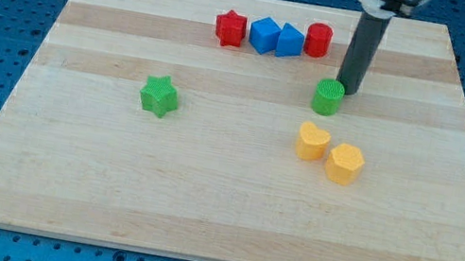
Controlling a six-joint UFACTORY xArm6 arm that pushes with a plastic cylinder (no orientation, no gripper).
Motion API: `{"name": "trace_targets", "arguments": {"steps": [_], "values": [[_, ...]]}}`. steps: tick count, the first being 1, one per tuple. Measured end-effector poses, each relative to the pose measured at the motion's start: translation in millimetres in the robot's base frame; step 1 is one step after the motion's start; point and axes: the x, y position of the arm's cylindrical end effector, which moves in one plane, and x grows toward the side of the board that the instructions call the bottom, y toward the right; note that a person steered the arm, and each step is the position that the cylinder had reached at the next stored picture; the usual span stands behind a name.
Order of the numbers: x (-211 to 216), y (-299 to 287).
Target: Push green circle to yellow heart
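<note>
The green circle [327, 96] is a short green cylinder right of the board's middle. The yellow heart [312, 141] lies just below it, a small gap apart. A second yellow block [344, 163], roughly hexagonal, touches the heart's lower right side. My tip [347, 91] stands at the green circle's upper right edge, touching or almost touching it. The dark rod rises from there to the view's top.
A row near the board's top holds a red star [229, 28], a blue cube [264, 35], a blue block [289, 42] and a red cylinder [319, 39]. A green star [160, 96] lies left of the middle. The wooden board [61, 177] lies on a blue perforated table.
</note>
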Motion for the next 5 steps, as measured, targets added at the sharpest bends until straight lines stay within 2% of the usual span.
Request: {"name": "trace_targets", "arguments": {"steps": [5], "values": [[36, -39]]}}
